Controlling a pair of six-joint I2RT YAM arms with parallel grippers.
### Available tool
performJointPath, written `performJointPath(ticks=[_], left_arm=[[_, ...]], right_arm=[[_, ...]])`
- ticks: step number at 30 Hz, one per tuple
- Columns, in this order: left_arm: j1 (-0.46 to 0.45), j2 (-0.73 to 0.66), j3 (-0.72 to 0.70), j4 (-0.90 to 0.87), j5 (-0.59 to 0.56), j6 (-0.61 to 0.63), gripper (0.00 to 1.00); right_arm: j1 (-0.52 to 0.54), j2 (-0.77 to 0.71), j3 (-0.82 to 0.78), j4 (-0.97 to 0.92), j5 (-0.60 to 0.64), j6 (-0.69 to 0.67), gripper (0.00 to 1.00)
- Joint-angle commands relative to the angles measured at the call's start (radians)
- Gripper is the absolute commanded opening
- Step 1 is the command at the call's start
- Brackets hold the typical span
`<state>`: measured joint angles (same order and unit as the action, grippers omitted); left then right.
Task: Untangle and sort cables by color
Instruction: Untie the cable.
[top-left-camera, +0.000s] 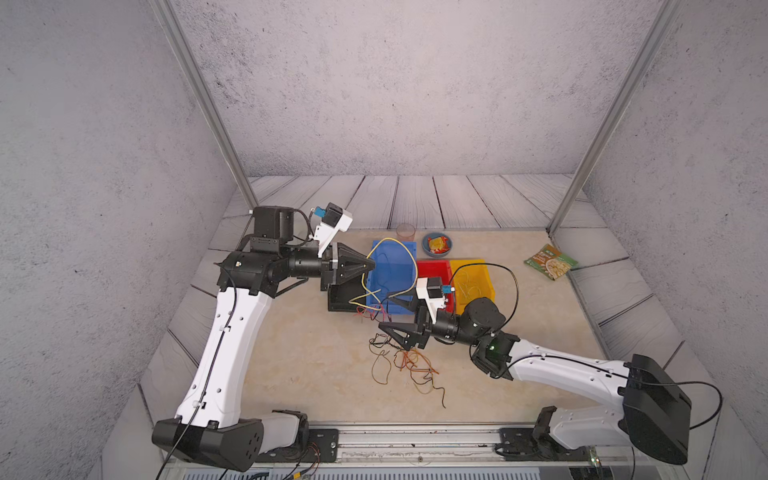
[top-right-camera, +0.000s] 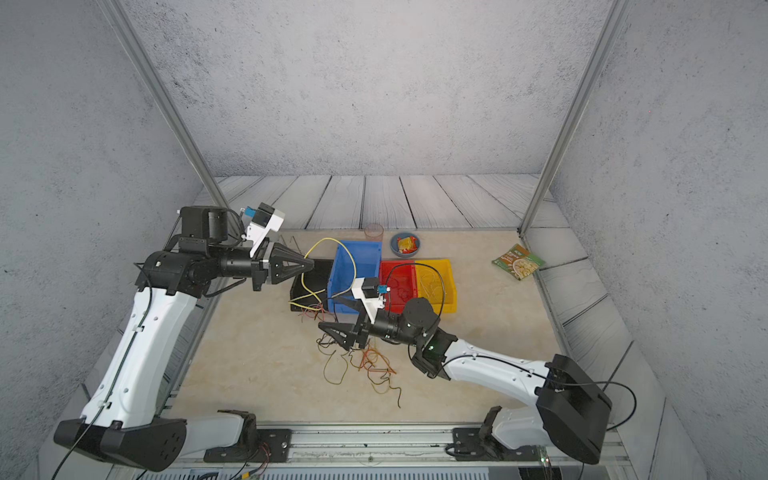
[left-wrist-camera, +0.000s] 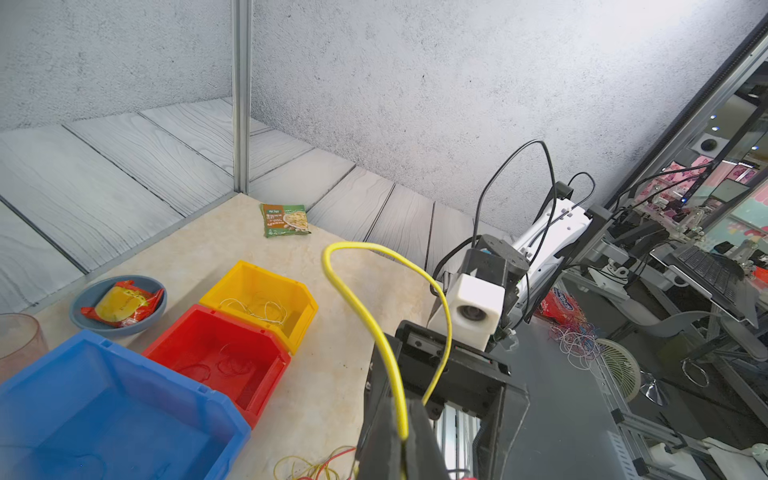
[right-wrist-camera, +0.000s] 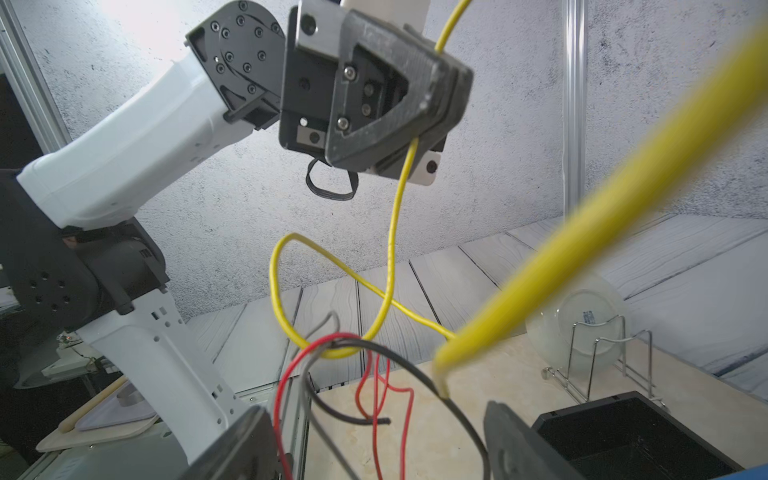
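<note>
My left gripper (top-left-camera: 371, 264) is shut on a long yellow cable (top-left-camera: 409, 254), held high beside the blue bin (top-left-camera: 395, 264). The cable arcs over that bin and drops in a loop (right-wrist-camera: 392, 232) in front of it. Red (right-wrist-camera: 286, 374) and black (right-wrist-camera: 415, 370) cables hang tangled through that loop. My right gripper (top-left-camera: 384, 311) is open, and its fingers (right-wrist-camera: 511, 440) straddle these hanging strands without touching them. A pile of orange-brown cables (top-left-camera: 411, 361) and black cables (top-left-camera: 380, 341) lies on the table under the right gripper.
Red bin (top-left-camera: 432, 269) and yellow bin (top-left-camera: 478, 266) stand right of the blue one, each with thin strands inside. A black bin (top-left-camera: 345, 299) stands left of it. Behind are a cup (top-left-camera: 405, 230) and a bowl (top-left-camera: 428, 249) holding a snack packet. A noodle packet (top-left-camera: 550, 262) lies far right.
</note>
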<state>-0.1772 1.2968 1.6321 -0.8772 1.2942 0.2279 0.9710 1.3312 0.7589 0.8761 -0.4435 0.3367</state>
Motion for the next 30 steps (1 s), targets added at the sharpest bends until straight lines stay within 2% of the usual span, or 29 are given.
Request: performJointPath(ticks=[1, 2, 6, 9, 14, 18, 23, 30], left_arm=[[-0.004, -0.001, -0.021, 0.07, -0.026, -0.083, 0.0], [-0.003, -0.002, -0.027, 0.081, -0.034, -0.096, 0.0], [-0.004, -0.004, -0.055, 0.153, -0.034, -0.178, 0.0], [-0.004, -0.001, -0.071, 0.205, -0.046, -0.241, 0.0], [0.001, 0.007, -0.086, 0.26, -0.14, -0.329, 0.0], [0.05, 0.019, -0.063, 0.257, -0.244, -0.363, 0.0], [0.128, 0.026, -0.055, 0.33, -0.303, -0.462, 0.0], [0.143, 0.021, -0.025, 0.272, -0.413, -0.338, 0.0]], right_arm=[[0.018, 0.038, 0.029, 0.1, 0.009, 0.043, 0.78], [0.021, 0.044, 0.029, 0.098, 0.021, 0.044, 0.75], [0.029, 0.062, 0.034, 0.099, 0.036, 0.027, 0.42], [0.034, 0.071, 0.039, 0.079, 0.027, 0.018, 0.23], [0.041, 0.064, 0.02, 0.005, 0.026, -0.029, 0.0], [0.045, 0.037, -0.007, -0.111, 0.039, -0.103, 0.0], [0.048, 0.002, -0.042, -0.245, 0.085, -0.216, 0.0], [0.049, -0.071, -0.058, -0.427, 0.155, -0.367, 0.0]])
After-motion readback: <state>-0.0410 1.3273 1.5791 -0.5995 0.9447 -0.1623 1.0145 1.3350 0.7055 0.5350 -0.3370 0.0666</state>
